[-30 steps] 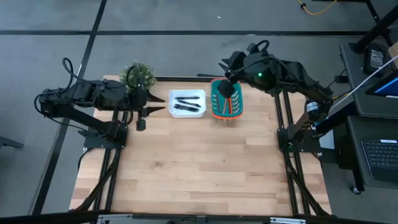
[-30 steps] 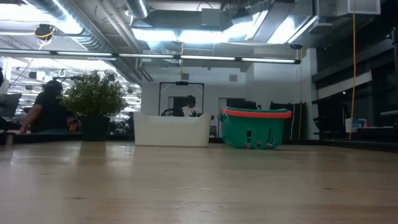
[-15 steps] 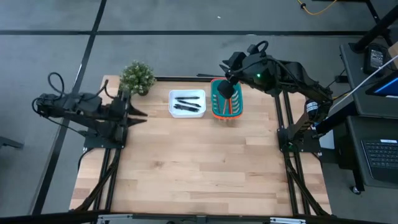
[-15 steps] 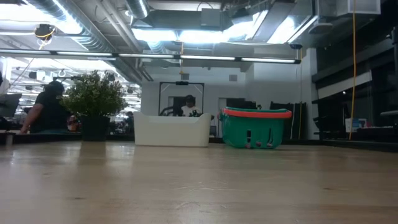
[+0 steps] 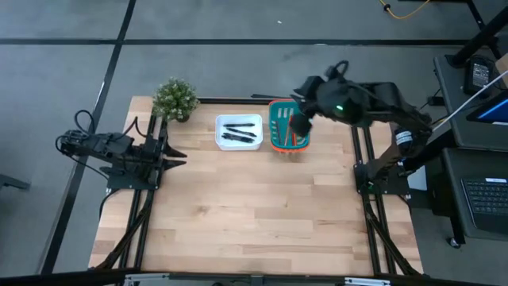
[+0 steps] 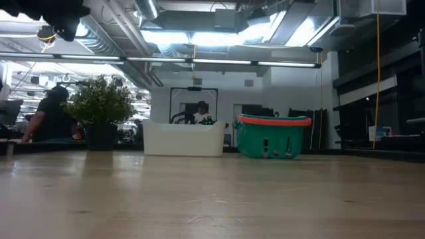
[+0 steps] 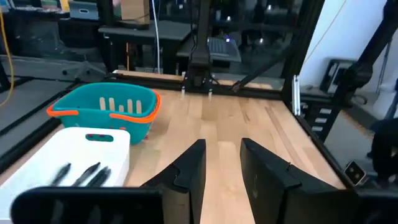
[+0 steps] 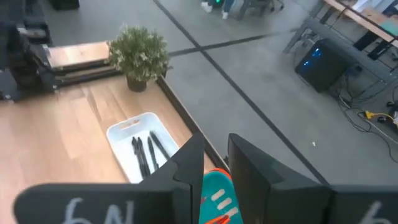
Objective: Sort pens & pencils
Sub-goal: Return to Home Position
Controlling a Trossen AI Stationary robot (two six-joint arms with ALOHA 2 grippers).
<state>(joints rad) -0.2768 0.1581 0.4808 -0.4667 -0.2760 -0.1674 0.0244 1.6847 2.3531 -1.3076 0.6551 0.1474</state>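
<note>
Found right gripper (image 5: 299,125) narrowly parted, empty, over teal plastic basket (image 5: 272,119) of red-orange pencils (image 5: 287,140). Logged short black pens (image 5: 236,136) in white plastic tray (image 5: 219,132) just beside, toward distant left gripper (image 5: 173,152), likewise parted, empty.

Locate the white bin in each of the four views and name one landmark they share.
High view: white bin at the table's back edge, centre.
Low view: far across the table, left of centre.
Left wrist view: in view, pens inside.
Right wrist view: in view, near the plant.
Shared landmark: the green basket beside it.
</note>
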